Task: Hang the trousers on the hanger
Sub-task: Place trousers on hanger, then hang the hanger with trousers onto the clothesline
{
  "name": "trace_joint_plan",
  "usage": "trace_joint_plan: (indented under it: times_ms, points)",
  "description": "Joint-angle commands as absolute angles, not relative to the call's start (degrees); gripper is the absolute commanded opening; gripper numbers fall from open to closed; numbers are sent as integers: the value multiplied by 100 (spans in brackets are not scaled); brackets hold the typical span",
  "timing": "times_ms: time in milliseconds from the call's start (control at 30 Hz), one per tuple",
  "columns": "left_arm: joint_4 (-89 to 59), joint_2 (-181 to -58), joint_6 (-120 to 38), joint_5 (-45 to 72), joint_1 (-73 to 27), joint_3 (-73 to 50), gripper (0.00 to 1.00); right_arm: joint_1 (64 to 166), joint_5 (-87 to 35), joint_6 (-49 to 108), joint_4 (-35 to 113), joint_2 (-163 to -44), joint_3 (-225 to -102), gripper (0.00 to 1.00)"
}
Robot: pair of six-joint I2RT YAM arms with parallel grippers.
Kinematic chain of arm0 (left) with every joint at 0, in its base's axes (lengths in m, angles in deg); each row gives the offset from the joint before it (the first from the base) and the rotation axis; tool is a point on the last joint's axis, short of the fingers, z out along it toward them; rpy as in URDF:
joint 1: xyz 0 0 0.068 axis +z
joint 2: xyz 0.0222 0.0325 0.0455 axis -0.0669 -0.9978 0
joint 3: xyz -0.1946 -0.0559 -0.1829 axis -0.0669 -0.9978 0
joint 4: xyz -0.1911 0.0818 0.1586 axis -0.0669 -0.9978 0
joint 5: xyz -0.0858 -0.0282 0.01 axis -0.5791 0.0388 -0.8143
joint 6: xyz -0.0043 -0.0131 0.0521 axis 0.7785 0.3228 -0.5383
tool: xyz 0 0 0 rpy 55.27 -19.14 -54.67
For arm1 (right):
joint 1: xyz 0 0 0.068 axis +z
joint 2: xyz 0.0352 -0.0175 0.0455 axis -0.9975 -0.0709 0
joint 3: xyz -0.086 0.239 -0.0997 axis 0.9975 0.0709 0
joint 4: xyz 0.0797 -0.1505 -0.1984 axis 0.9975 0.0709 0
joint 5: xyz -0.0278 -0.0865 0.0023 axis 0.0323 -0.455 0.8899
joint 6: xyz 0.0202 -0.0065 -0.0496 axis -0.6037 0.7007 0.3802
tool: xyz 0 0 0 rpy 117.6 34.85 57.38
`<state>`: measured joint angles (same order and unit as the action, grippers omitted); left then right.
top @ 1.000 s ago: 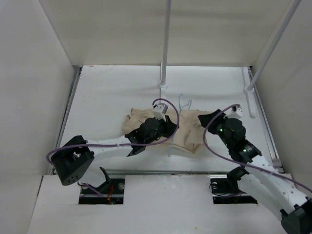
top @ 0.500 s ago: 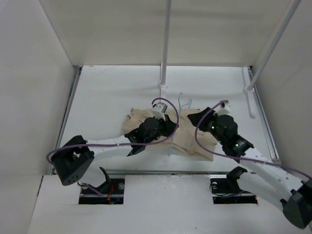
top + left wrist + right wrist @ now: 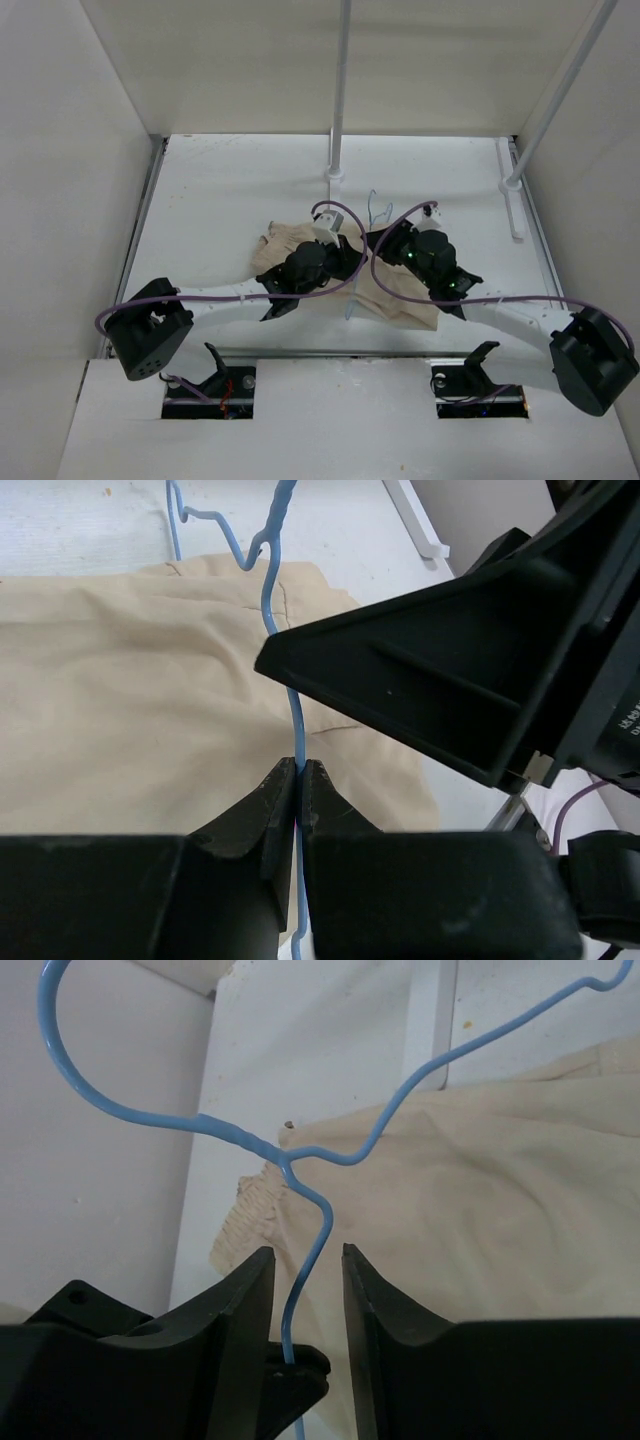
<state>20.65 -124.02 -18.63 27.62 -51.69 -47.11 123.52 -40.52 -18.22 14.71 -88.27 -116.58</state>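
While left hand (image 3: 297,780) clamps hanger (image 3: 225,1130) wire above trousers (image 3: 130,700) mid-table (image 3: 230,180), my right hand (image 3: 306,1260) straddles wire below hook, fingers apart. Step, I judge: securing hanger. Next: close right hand squarely on wire.

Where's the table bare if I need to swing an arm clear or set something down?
Bare table: the left area between the side rail and the trousers, and the far strip between them and the base of the centre pole. Crowded mid-table: the left gripper pinches the hanger, the right gripper straddling it, jaws open.
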Motion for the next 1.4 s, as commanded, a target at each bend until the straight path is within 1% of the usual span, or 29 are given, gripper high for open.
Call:
trace_joint_plan:
  times_ms: [0,67,100,167,233,300,367,467,500,567,767,967,1033,1133,1233,1367]
  points:
    - [2601,-12268,-1780,2786,-5210,-4750,0,12359,-4022,-1951,562,-9003,-11839,36]
    - [2601,-12268,-1780,2795,-5211,-4758,0,12359,-3978,-2030,430,-9109,-11865,34]
    - [2601,-12268,-1780,2795,-5211,-4758,0,12377,-3978,-2065,421,-9153,-11883,31]
    - [2636,-12259,-1772,2795,-5202,-4758,0,12386,-4056,-2101,394,-9188,-11883,21]
    - [2662,-12233,-1763,2812,-5202,-4767,0,12386,-4135,-2109,307,-9162,-11857,15]
    - [2680,-12180,-1754,2839,-5211,-4793,3,12386,-4232,-2109,166,-9048,-11796,12]
    - [2715,-12075,-1710,2926,-5202,-4855,11,12351,-4206,-2109,69,-8882,-11787,10]
    - [2759,-11803,-1605,3023,-5132,-4986,33,12132,-4057,-2074,165,-8548,-11883,9]
    - [2759,-11672,-1579,3032,-5088,-5022,38,12044,-3970,-2109,227,-8442,-11918,9]
    - [2698,-11434,-1543,3041,-5018,-5066,42,11868,-3768,-2153,341,-8293,-12006,9]
    - [2355,-10363,-1376,3173,-4710,-5285,44,11314,-3118,-2382,744,-7783,-12330,8]
    - [1688,-9509,-1306,3243,-4332,-5286,43,10804,-2405,-2522,1641,-7527,-13296,8]
    - [1512,-9421,-1253,3252,-4227,-5277,43,10708,-2247,-2505,1992,-7510,-13814,7]
    - [1458,-9385,-1157,3217,-4165,-5329,42,10401,-1966,-2365,2791,-7579,-14920,7]
    - [1458,-9411,-1095,3199,-4226,-5409,42,9926,-1667,-2215,3530,-7886,-16019,6]
    - [1458,-9464,-998,3103,-4358,-5532,42,9294,-1447,-2092,4058,-8343,-17093,6]
